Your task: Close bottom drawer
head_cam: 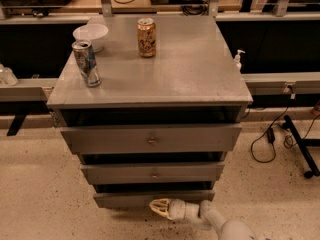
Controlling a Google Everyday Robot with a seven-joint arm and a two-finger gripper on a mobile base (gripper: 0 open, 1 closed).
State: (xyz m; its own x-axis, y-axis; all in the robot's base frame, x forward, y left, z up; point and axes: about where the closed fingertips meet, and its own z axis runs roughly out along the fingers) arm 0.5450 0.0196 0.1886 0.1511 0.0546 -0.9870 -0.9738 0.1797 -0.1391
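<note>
The tool is shown low, just before the bottom drawer; open floor is left at both sides, cables well right.

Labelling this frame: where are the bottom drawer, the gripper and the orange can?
bottom drawer [120,200], camera view, front panel
gripper [158,207], camera view, its tip by the drawer's front
orange can [146,38], camera view, its side

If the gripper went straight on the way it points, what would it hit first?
The gripper sits in front of the bottom drawer, pointing left along it. Straight on, the way looks free over the floor, though it might graze the drawer front; depth is unclear.
</note>
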